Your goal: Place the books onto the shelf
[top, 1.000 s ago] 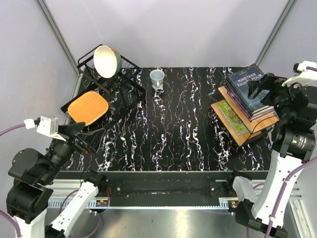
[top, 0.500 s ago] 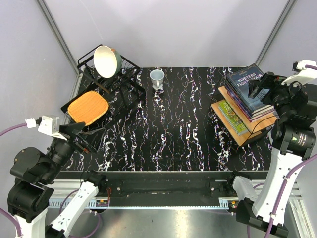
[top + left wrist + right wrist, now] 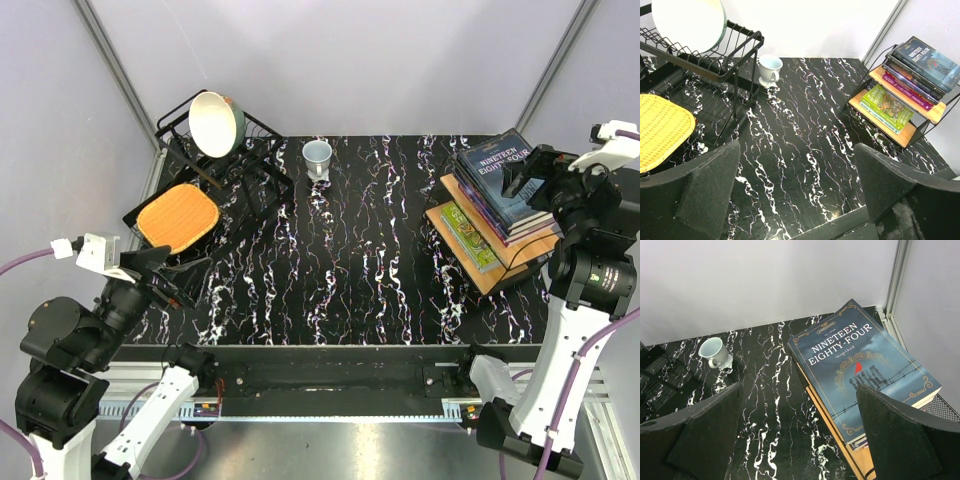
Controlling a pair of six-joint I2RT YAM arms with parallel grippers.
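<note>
From above, the books (image 3: 505,172) all lie on the shelf (image 3: 490,275) at the right of the frame: a stack on the top board, green ones on the lower, and none shows on the worktop (image 3: 350,250). The right claw (image 3: 522,178) hovers at the stack's near edge, jaws apart; the left claw (image 3: 165,275), lower left, is apart too and empty. Against the earlier frame hardly anything differs. The left wrist view puts the shelf at upper right, well apart from its fingers. The right wrist view shows "Nineteen Eighty-Four" (image 3: 860,370) topping the stack. The job looks done, so the right claw should draw up and back without brushing the stack.
</note>
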